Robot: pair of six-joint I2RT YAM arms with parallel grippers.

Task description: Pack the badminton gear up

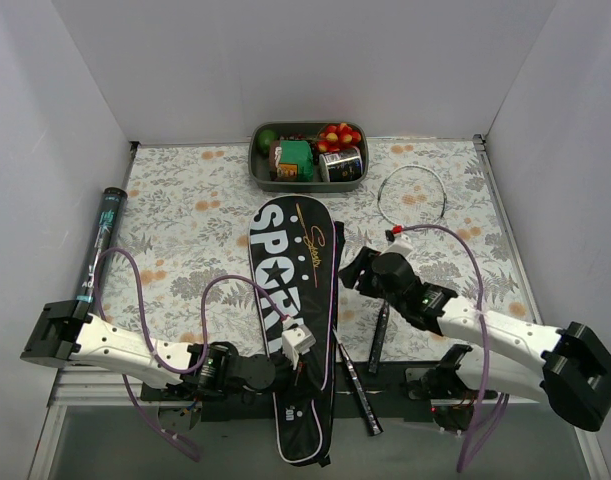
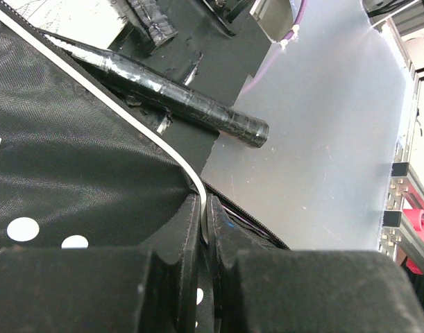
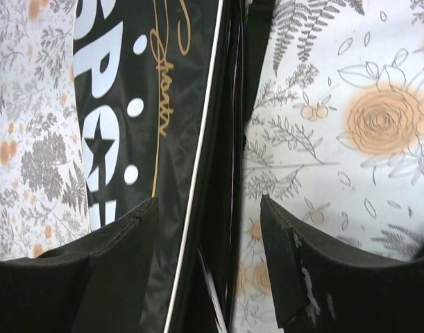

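Observation:
The black cover lettered "SPORT" (image 1: 290, 300) lies lengthwise in the middle of the table. My left gripper (image 1: 288, 366) is shut on its white-piped edge (image 2: 198, 182) near the narrow end. My right gripper (image 1: 345, 270) is open, its jaws just to the right of the cover's right edge (image 3: 222, 139) without touching it. One racket has its pale oval head (image 1: 412, 195) at the back right and its black handle (image 1: 379, 335) under my right arm. A second black handle (image 1: 357, 390) sticks out beside the cover's narrow end and shows in the left wrist view (image 2: 184, 104); its head is hidden.
A grey rounded rectangular tray (image 1: 260, 170) of colourful toy food stands at the back centre. A long black tube (image 1: 100, 245) lies along the left edge. White walls close in the left, back and right sides. The arm bases sit on a black plate (image 1: 405, 385) at the near edge.

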